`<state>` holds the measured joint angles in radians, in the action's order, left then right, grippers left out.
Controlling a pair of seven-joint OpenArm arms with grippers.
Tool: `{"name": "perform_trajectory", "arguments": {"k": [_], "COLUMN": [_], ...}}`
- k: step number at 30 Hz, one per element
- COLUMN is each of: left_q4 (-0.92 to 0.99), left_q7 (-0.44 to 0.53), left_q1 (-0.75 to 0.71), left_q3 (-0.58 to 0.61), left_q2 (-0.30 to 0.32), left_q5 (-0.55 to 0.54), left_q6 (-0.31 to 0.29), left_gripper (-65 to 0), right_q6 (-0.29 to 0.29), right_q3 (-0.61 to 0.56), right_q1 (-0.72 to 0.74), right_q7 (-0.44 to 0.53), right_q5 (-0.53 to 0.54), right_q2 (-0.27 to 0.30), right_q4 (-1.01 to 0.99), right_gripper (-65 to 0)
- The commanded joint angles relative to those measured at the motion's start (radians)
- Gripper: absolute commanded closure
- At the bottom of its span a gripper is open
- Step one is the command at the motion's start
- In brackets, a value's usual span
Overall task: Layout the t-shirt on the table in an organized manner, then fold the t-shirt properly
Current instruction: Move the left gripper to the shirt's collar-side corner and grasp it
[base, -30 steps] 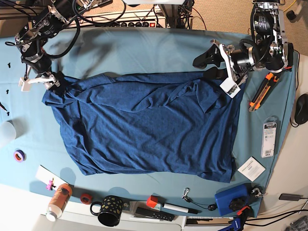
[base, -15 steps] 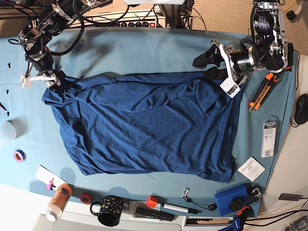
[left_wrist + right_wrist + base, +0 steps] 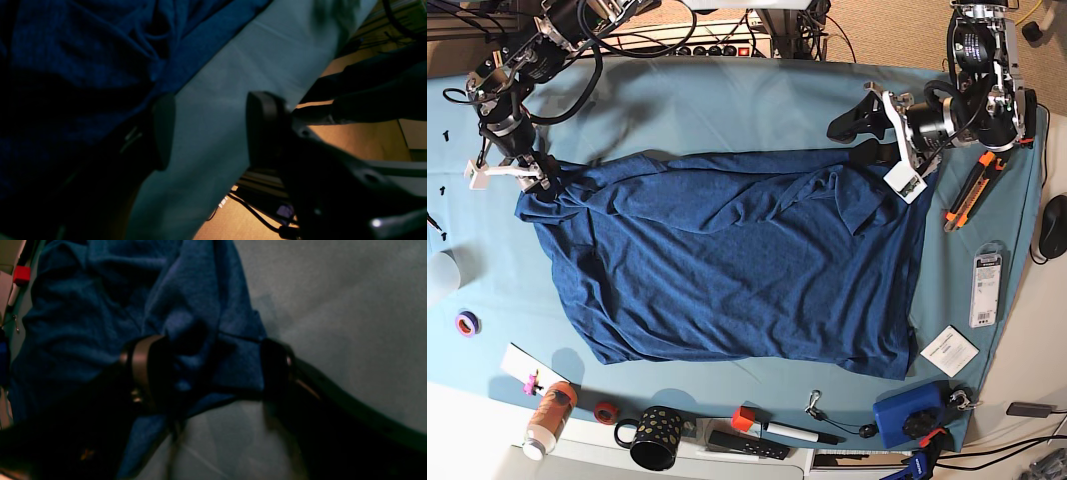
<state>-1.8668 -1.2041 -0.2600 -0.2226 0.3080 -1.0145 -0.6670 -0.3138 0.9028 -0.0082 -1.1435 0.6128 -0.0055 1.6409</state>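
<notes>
Right tool (image 3: 213,370) astride bunched, heathered navy t-shirt (image 3: 737,260) fabric.

The left wrist view is dark and soft; the t-shirt (image 3: 83,56) beside one jaw runs past the frame's edge. In the right wrist view, the jaws look soft, and shadow hides fabric beneath them.

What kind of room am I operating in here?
Likely a robotics lab bench: teal-clothed table holding a dark navy t-shirt, black power strip and cables behind, orange utility knife nearby.
</notes>
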Motion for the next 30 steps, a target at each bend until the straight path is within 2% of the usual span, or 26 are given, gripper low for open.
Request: {"name": "perform_trajectory", "arguments": {"k": [1, 4, 6, 7, 10, 11, 12, 14, 16, 19, 21, 24, 30], "left_q4": [-0.016, -0.016, -0.016, -0.016, -0.016, -0.016, -0.016, -0.016, -0.016, -0.016, -0.015, -0.015, 0.002], "left_q7": [0.015, 0.015, 0.015, 0.015, 0.020, 0.039, 0.071, 0.122, 0.124, 0.124, 0.129, 0.132, 0.158], "left_q1": [0.005, 0.005, 0.005, 0.005, 0.006, 0.005, 0.005, 0.008, 0.019, 0.021, 0.008, -0.019, -0.060], "left_q3": [-0.002, -0.002, -0.002, -0.002, -0.004, -0.016, -0.035, -0.098, -0.158, -0.216, -0.237, -0.257, -0.286], "left_q2": [0.008, 0.008, 0.008, 0.008, 0.008, 0.007, 0.004, -0.005, -0.006, -0.006, -0.006, -0.006, -0.012], "left_q5": [-0.026, -0.026, -0.026, -0.026, -0.025, -0.025, -0.025, -0.026, -0.026, -0.028, -0.006, 0.013, 0.052], "left_q6": [-0.004, -0.004, -0.004, -0.004, -0.003, 0.014, 0.040, 0.050, 0.058, 0.120, 0.156, 0.174, 0.189], "left_gripper": [-31.7, -31.7, -31.7, -31.7, -31.7, -31.7, -31.7, -31.7, -31.7, -32.2, -35.7, -38.7, -38.7], "right_q6": [-0.013, -0.014, -0.014, -0.014, -0.014, -0.014, -0.014, -0.014, -0.014, -0.014, -0.014, -0.014, -0.014], "right_q3": [0.000, 0.000, 0.000, 0.000, 0.000, 0.000, 0.000, 0.000, 0.000, 0.000, 0.000, 0.000, -0.001], "right_q1": [0.011, 0.011, 0.011, 0.011, 0.011, 0.011, 0.011, 0.010, 0.008, 0.008, 0.009, 0.008, 0.008], "right_q7": [0.015, 0.019, 0.022, 0.023, 0.026, 0.028, 0.031, 0.032, 0.032, 0.034, 0.034, 0.033, 0.028], "right_q5": [0.014, 0.014, 0.014, 0.014, -0.006, -0.019, -0.035, -0.058, -0.064, -0.059, -0.056, -0.053, -0.053], "right_q2": [0.011, 0.011, 0.011, 0.011, 0.011, 0.011, 0.011, 0.011, 0.011, 0.011, 0.011, 0.011, 0.011], "right_q4": [0.013, 0.013, 0.013, 0.013, 0.013, 0.013, 0.013, 0.013, 0.013, 0.013, 0.013, 0.013, 0.013], "right_gripper": [-30.1, -8.7, -1.5, 0.0, 0.0, 0.0, 0.0, 0.0, 0.0, 0.0, 0.0, 0.0, 0.0]}}
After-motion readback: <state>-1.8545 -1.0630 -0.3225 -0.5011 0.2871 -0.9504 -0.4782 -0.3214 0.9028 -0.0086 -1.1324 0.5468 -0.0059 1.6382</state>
